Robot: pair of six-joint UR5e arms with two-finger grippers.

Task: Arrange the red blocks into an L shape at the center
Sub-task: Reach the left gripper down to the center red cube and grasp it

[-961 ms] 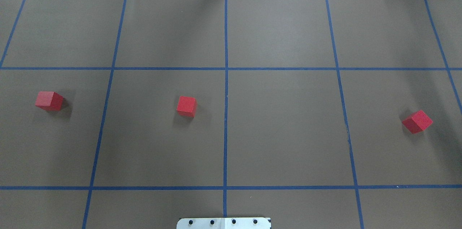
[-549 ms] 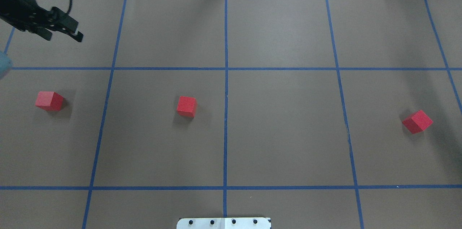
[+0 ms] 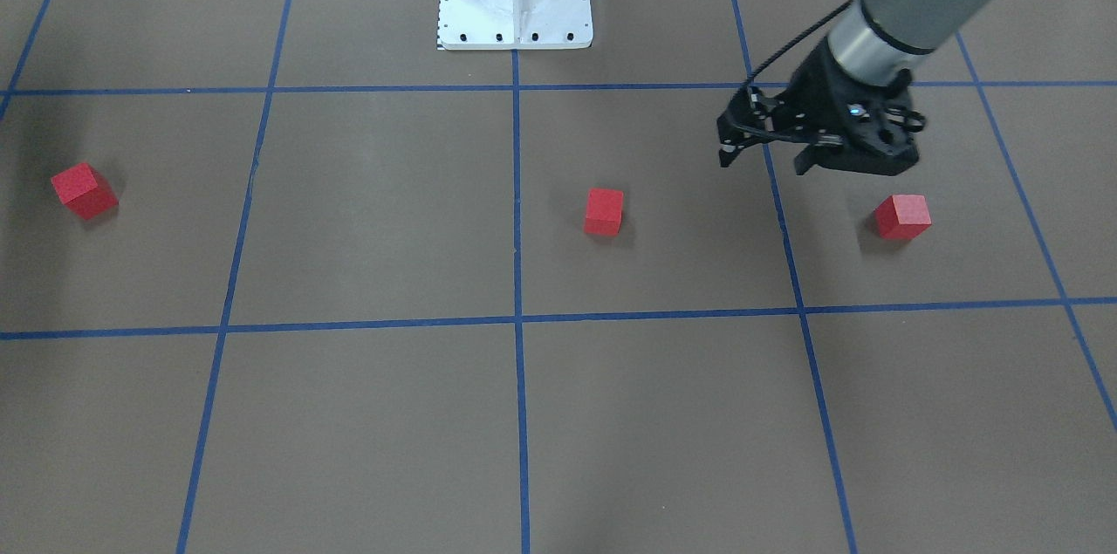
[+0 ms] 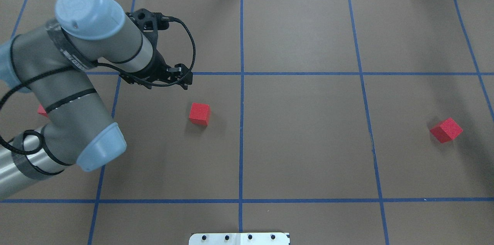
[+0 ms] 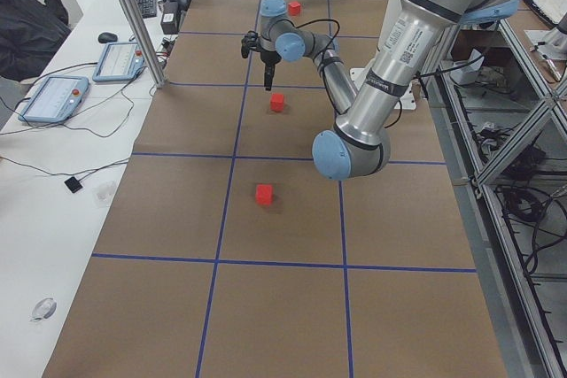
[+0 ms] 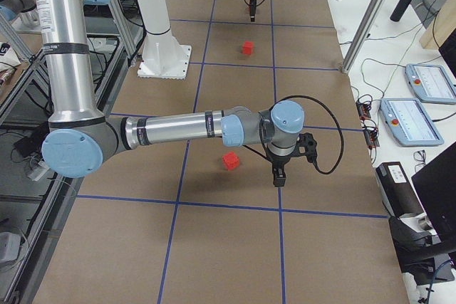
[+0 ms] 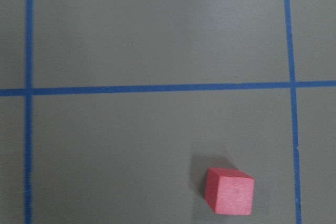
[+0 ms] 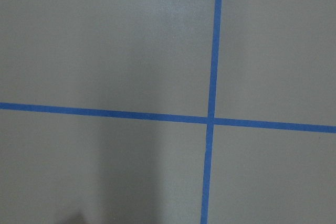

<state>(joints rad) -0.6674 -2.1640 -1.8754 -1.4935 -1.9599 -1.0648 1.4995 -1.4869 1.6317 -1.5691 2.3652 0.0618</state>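
Three red blocks lie apart on the brown grid. The middle block (image 4: 199,114) (image 3: 604,212) is just left of the center crossing (image 4: 242,73) (image 3: 517,320). The right block (image 4: 446,130) (image 3: 83,190) lies far right. The left block (image 4: 41,110) (image 3: 903,216) is mostly hidden under my left arm in the overhead view. My left gripper (image 4: 168,81) (image 3: 762,163) is open and empty, above the table between the left and middle blocks. The left wrist view shows one block (image 7: 229,190). My right gripper (image 6: 279,176) shows in the exterior right view; I cannot tell its state.
The robot's white base plate (image 4: 239,238) (image 3: 515,35) stands at the near edge. My left arm's elbow (image 4: 96,148) hangs over the left grid squares. The right wrist view shows only a tape crossing (image 8: 211,119). Operators' tablets (image 5: 53,99) lie beyond the table's far side.
My left arm has swung in from the far left, and its gripper has moved right toward the middle block. The arm now covers most of the left block. The blocks have not moved.
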